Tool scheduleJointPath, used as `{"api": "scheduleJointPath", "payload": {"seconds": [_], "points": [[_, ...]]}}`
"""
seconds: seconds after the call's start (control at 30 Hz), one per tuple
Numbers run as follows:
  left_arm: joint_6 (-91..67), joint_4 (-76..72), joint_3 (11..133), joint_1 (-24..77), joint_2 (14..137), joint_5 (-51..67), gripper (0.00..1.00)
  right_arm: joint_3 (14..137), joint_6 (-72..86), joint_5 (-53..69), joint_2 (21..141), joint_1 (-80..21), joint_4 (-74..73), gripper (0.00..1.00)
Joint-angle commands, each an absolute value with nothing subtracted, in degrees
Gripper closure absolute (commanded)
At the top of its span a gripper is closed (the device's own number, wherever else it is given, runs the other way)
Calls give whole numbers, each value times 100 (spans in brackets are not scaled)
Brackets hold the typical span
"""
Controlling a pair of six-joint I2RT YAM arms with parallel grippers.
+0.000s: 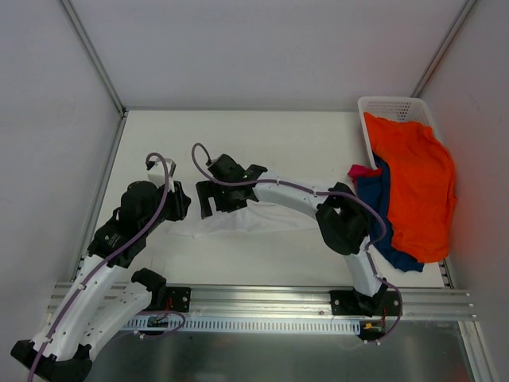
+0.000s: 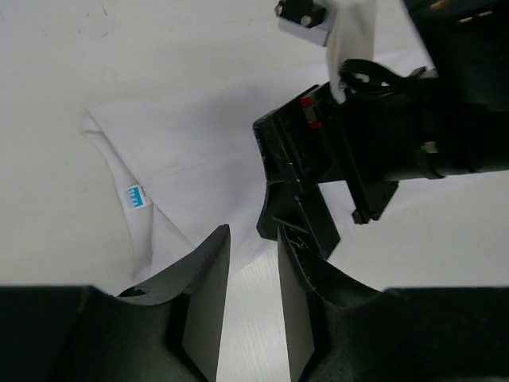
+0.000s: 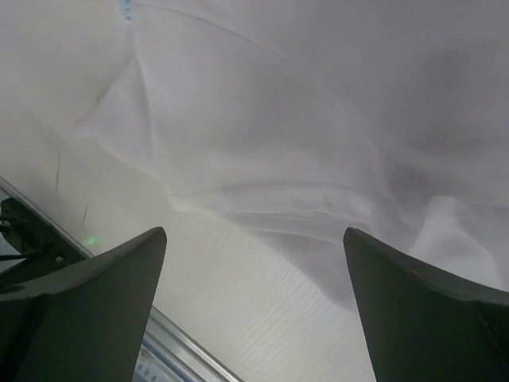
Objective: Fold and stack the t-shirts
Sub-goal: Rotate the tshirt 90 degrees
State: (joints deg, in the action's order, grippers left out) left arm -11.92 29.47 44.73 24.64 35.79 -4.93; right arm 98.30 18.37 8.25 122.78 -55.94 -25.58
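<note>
From above, got the white tee (image 1: 246, 221) lying mid-bench (image 1: 302, 143) under both arms, with orange (image 1: 417, 183), navy (image 1: 382, 216) and magenta (image 1: 362, 170) tees heaped far right. On left wrist, seeing the left end effector (image 2: 253, 235) barely cracked open at the tee's edge, can't tell if pinching cloth. On right wrist, seeing the right end effector (image 3: 254, 232) spread wide over the tee, gripping nothing.
</note>
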Motion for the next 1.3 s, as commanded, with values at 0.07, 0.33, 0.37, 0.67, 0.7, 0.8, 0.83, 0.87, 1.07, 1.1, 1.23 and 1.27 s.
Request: {"api": "scheduleJointPath", "payload": {"seconds": [0.07,0.33,0.37,0.67,0.7,0.8,0.83,0.87,1.07,1.1,1.23,1.27], "points": [[-1273,2892,4631,2399,3788,-615,68,9906,1337,35,11014,-5686,-3322,1],[-2960,2225,4492,2391,4543,-641,74,8940,967,-975,9433,-5695,-3673,1],[-3214,2050,4413,2399,4727,-685,76,8643,984,-1036,9274,-5687,-3691,1],[-3735,1116,4842,2365,7677,-1740,100,6094,1327,-1397,6710,-5687,-3252,3],[-3770,1090,4991,2356,7882,-1766,100,5952,1388,-1458,6497,-5695,-3278,4],[-3876,1011,5247,2320,8568,-1793,100,5486,1529,-1538,5732,-5687,-3357,4],[-3919,1002,5299,2312,8709,-1828,100,5397,1564,-1564,5548,-5695,-3401,4],[-3937,1002,5352,2312,8954,-1846,100,5318,1599,-1617,5363,-5695,-3488,4],[-3893,1011,5695,2197,9780,-1934,100,5106,1740,-1915,4185,-5687,-4112,4],[-3885,1028,5800,2128,9878,-1873,100,5115,1758,-1951,4062,-5687,-4183,4],[-3902,1037,6073,1951,10370,-1521,100,5168,1828,-2039,3473,-5695,-4456,4],[-3894,1037,6212,1916,10563,-1468,100,5168,1854,-2074,3393,-5687,-4543,4]]}}
